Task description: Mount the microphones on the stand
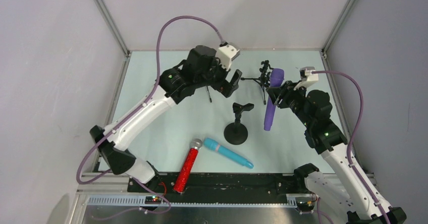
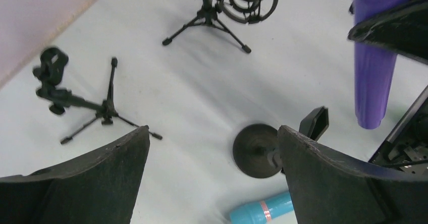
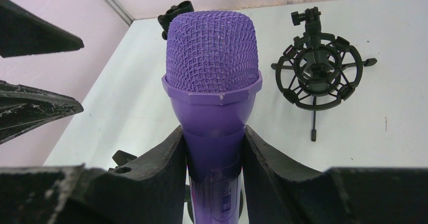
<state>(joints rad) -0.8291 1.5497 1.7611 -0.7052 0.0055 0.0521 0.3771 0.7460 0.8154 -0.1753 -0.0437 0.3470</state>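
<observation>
right gripper, jaws pinching the all-purple mesh-headed microphone clear of the tabletop, should centre its handle over the black ringed shock-mount tripod stand, then lower slowly; left gripper jaws spread, empty.

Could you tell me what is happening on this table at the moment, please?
The right gripper has its jaws shut on the purple microphone, lifted off the table close to the shock-mount stand. The left gripper hovers with jaws open and empty near a small tripod stand. The red microphone and the teal microphone lie on the table by the round-base stand; none is attached yet.
</observation>
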